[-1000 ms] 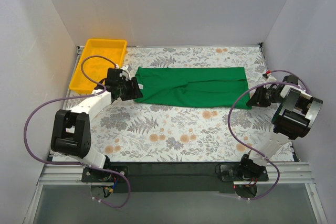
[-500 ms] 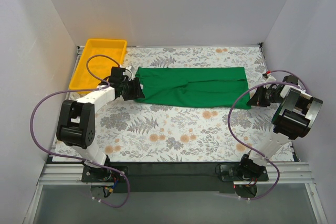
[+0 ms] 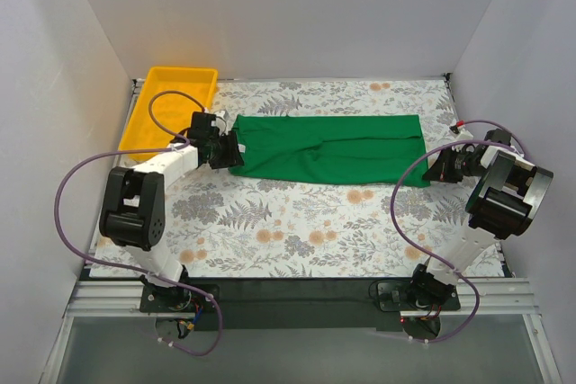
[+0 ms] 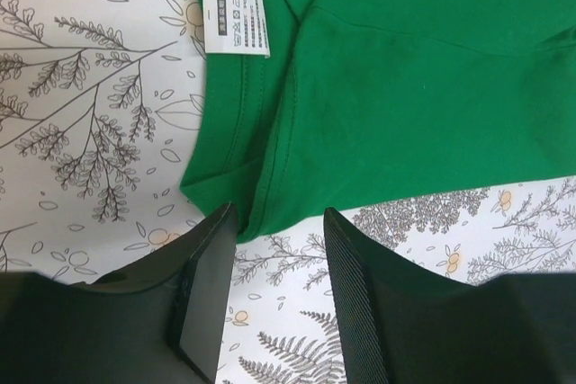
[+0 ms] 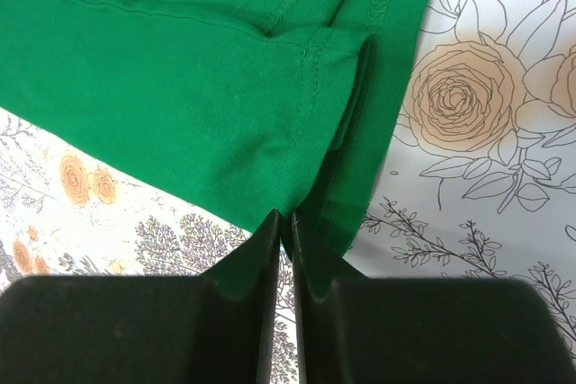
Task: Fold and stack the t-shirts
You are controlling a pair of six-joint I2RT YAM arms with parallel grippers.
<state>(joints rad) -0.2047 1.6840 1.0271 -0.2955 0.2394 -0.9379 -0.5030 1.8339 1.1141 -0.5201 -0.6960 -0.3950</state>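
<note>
From the overhead view I see the green t-shirt (image 3: 328, 150) lying flat as a long folded band across the upper middle of the frame, on the flower-patterned table (image 3: 297, 231). The left gripper (image 3: 229, 150) sits at the band's left end and the right gripper (image 3: 432, 171) at its lower right corner. A yellow tray (image 3: 180, 71) stands in the upper left of that frame, just beyond the left arm and apart from the cloth. On the left wrist camera the gripper's two fingers (image 4: 355, 294) stand apart, open, with the bottom tip of the shirt's hem reaching into the gap between them, clamped by neither. A white label (image 4: 236, 17) lies near the top of that picture, on the shirt's edge. On the right wrist camera the gripper's fingers are drawn almost together, pinching a corner of the layered green cloth right at their tips; I read that as closed on the t-shirt.
</note>
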